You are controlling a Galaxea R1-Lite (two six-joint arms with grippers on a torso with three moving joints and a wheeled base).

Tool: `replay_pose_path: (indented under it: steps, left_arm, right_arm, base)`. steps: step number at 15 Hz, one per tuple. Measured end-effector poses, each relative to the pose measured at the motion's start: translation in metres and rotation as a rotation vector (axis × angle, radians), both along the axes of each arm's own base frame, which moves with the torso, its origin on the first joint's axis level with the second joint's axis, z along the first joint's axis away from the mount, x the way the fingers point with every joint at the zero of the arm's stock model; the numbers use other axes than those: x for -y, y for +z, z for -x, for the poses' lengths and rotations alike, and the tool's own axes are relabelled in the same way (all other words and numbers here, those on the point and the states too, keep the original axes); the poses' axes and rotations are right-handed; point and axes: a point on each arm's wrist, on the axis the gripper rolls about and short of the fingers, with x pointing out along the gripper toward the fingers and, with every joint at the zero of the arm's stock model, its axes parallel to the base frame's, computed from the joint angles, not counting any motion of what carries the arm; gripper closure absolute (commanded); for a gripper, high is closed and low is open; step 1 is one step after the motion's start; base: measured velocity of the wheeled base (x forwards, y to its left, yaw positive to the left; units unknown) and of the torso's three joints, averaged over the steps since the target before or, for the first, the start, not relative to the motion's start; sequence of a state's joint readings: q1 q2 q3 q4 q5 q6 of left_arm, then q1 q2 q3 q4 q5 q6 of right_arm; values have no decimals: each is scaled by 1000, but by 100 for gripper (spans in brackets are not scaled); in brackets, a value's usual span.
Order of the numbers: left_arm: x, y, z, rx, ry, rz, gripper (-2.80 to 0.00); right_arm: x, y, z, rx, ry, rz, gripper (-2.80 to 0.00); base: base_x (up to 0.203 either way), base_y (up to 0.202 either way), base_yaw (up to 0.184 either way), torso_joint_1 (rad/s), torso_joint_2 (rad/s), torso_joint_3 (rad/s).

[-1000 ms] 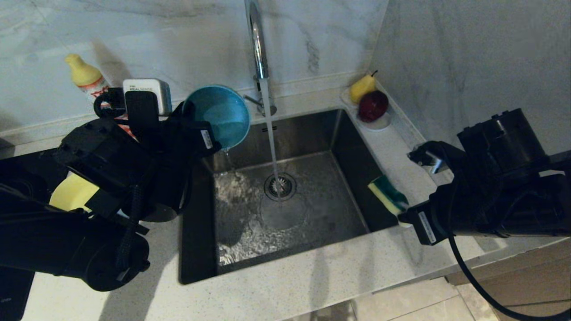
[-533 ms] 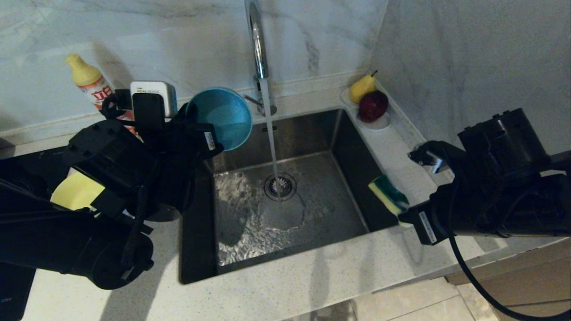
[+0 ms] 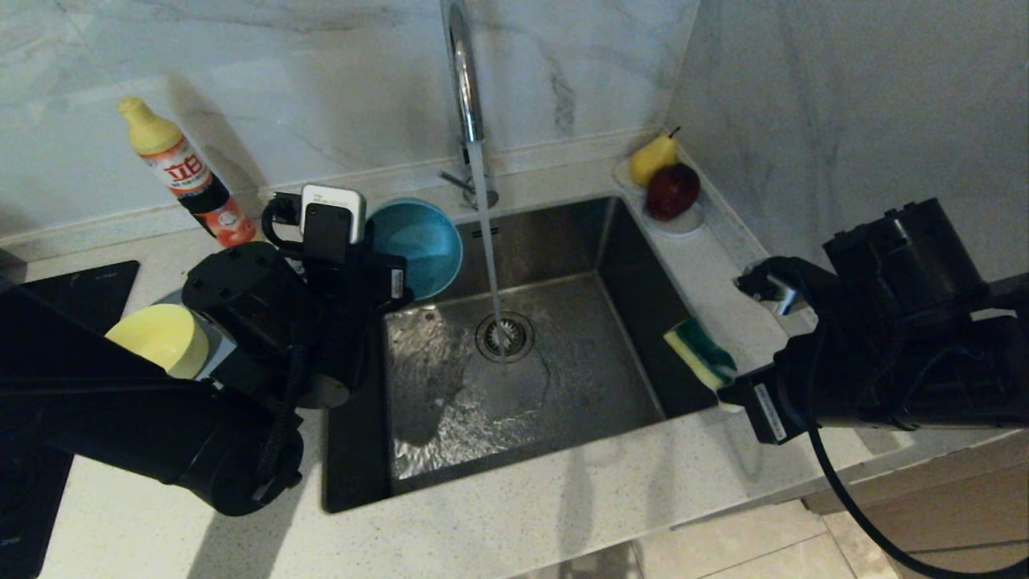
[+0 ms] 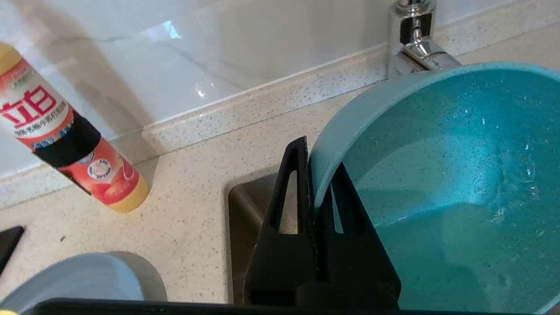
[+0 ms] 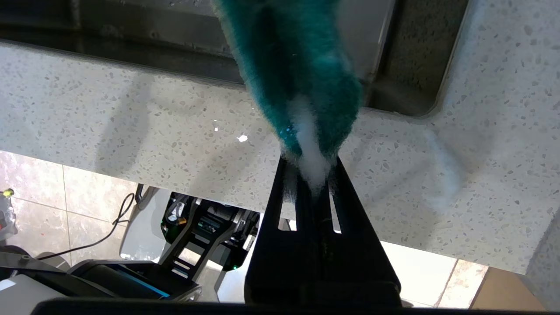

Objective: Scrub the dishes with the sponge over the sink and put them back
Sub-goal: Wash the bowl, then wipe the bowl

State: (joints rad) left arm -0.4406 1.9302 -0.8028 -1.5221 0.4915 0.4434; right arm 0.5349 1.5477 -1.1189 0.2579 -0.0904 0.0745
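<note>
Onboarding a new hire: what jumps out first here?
The tap pours water into the sink. The left gripper holds a teal bowl by its rim at the sink's back-left corner. The right gripper pinches a sponge over the sink's right edge.

Both arms are bulky matte black, built of rounded joint housings. The left arm (image 3: 161, 418) carries a small white-and-black camera box (image 3: 331, 217) on its wrist, with a looped black cable beside it and a white printed label near the fingers. The right arm (image 3: 900, 354) has a thick cylindrical housing, a black cable drooping below it, and its own white label. Each gripper's fingers (image 4: 288, 205) are flat black wedges with slotted cut-outs.
</note>
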Motion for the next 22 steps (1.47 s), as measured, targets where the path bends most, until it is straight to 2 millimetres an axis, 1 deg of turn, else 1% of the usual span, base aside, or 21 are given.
replay_pose_path:
  steps: [3, 5, 6, 8, 10, 12, 16, 19, 20, 22]
  left_arm:
    - [0, -3, -1, -12, 9, -30, 0]
    - [0, -6, -2, -26, 29, -90, 0]
    - [0, -5, -2, -21, 31, -95, 0]
    - [-1, 5, 0, 10, 21, -85, 0]
    - [-4, 20, 6, 50, 17, -54, 0]
    - [-7, 35, 11, 25, 6, -40, 0]
    - [-9, 63, 18, -129, -45, 20, 0]
    - [-12, 85, 26, -311, -142, 137, 0]
    - [-13, 87, 31, -402, -183, 187, 0]
    - [-14, 81, 41, -606, -264, 300, 0]
  right_arm:
    - [0, 0, 0, 0, -1, 0, 0]
    - [0, 1, 0, 2, 0, -1, 0]
    - [0, 1, 0, 4, 0, -2, 0]
    - [0, 2, 0, 7, 0, -2, 0]
    - [0, 2, 1, 7, 1, -3, 0]
    - [0, 2, 1, 8, 2, -3, 0]
    - [1, 4, 1, 12, 6, -6, 0]
    - [0, 8, 1, 28, 20, -5, 0]
    - [0, 10, 2, 34, 22, -6, 0]
    - [-1, 15, 3, 45, 30, -11, 0]
  base:
    - [0, 0, 0, 0, 0, 0]
    - [0, 0, 0, 0, 0, 0]
    - [0, 0, 0, 0, 0, 0]
    - [0, 0, 0, 0, 0, 0]
    - [0, 0, 0, 0, 0, 0]
    - [0, 0, 0, 0, 0, 0]
    - [0, 0, 0, 0, 0, 0]
    - [0, 0, 0, 0, 0, 0]
    - [0, 0, 0, 0, 0, 0]
    - [0, 0, 0, 0, 0, 0]
